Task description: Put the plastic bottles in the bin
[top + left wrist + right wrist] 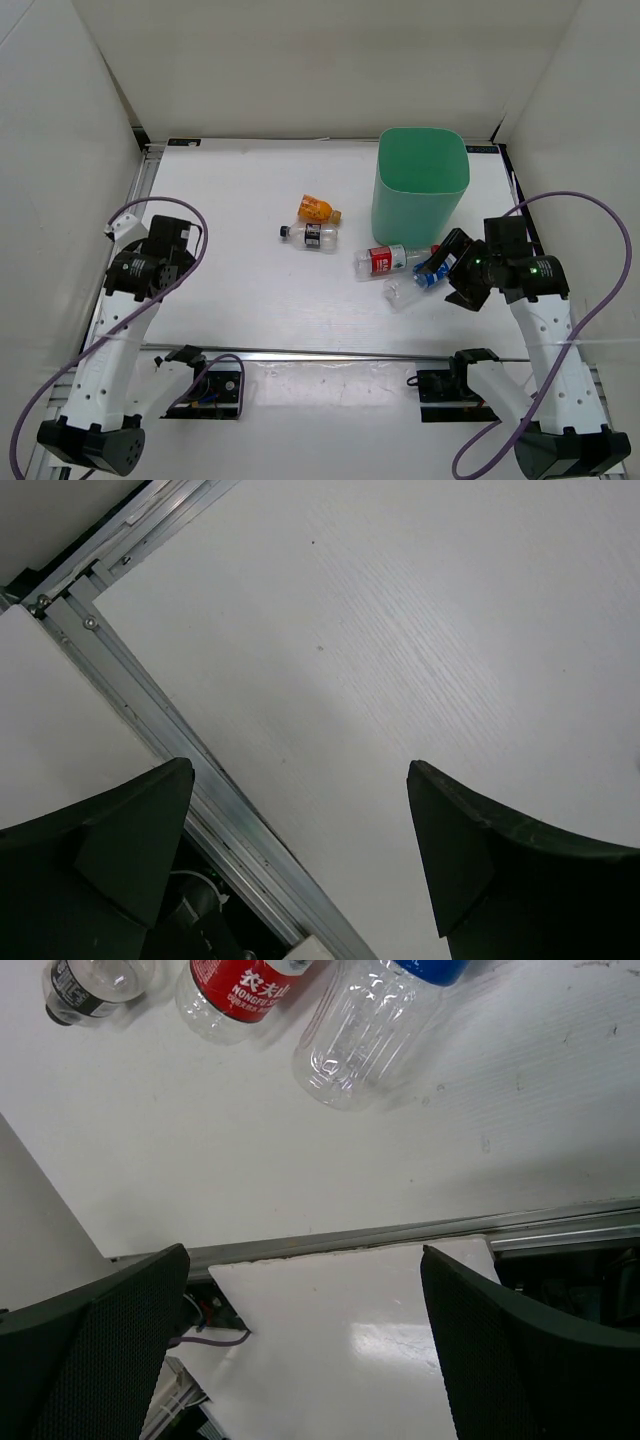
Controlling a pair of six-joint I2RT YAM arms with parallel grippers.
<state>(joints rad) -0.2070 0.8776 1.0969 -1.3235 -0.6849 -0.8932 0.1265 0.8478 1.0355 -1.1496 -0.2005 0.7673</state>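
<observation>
Four plastic bottles lie on the white table. The stubby orange one (316, 209) and the dark-label one (312, 235) lie mid-table. The red-label bottle (385, 260) and the clear blue-capped bottle (410, 288) lie just in front of the mint-green bin (422, 190). My right gripper (450, 270) hovers open right beside the blue-capped bottle, holding nothing. The right wrist view shows the blue-capped bottle (370, 1025), red-label bottle (240, 990) and dark-label bottle (95, 985) beyond my open right gripper (305, 1260). My left gripper (176, 252) stays at the far left, open (300, 770) and empty over bare table.
White walls close in the table at the back and both sides. An aluminium rail (330, 353) runs along the near edge and another (150, 710) along the left edge. Purple cables (600, 300) loop off both arms.
</observation>
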